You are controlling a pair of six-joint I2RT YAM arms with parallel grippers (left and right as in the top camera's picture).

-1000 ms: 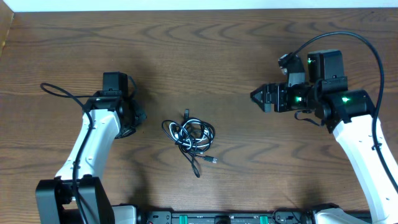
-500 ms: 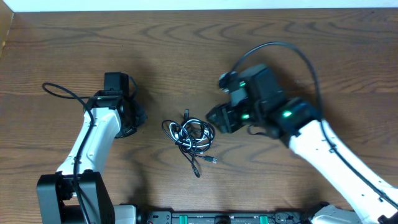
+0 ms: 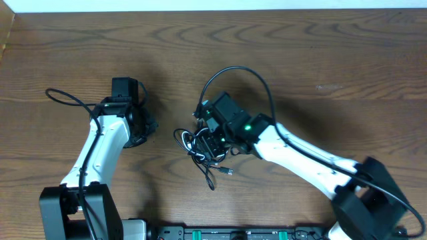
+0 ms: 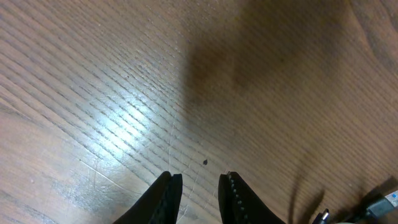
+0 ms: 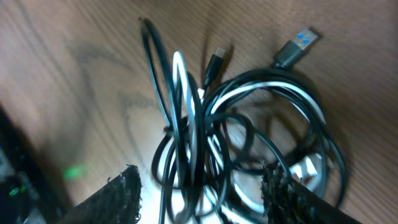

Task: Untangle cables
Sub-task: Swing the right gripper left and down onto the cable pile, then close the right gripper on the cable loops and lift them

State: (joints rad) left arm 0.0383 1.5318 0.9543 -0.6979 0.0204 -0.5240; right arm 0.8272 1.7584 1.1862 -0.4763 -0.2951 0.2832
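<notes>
Left end effector (image 4: 199,198) sits low over bare tabletop (image 3: 320,53), well left of the cables (image 3: 192,142). Its fingers (image 4: 166,200) stand a narrow gap apart and have hold of nothing; only wood grain shows between them. At the lower right edge of its wrist view a dark cable end (image 4: 380,202) peeks in, too blurred to make out.

At the middle of the tabletop, the cables lie as one tangled bundle of loose loops. A narrow black loop trails out toward the near edge.

Further right, the right end effector (image 3: 212,139) hangs directly over the bundle, its arm reaching in from the right. Its fingers (image 5: 121,193) are spread wide, one on each side of the tangle, and they grip nothing. The right wrist view shows black loops wound around a white cable (image 5: 179,74), with a USB plug (image 5: 298,45) and a smaller plug end (image 5: 214,61) sticking out beyond the loops. Whether the fingertips touch the cables cannot be told.
</notes>
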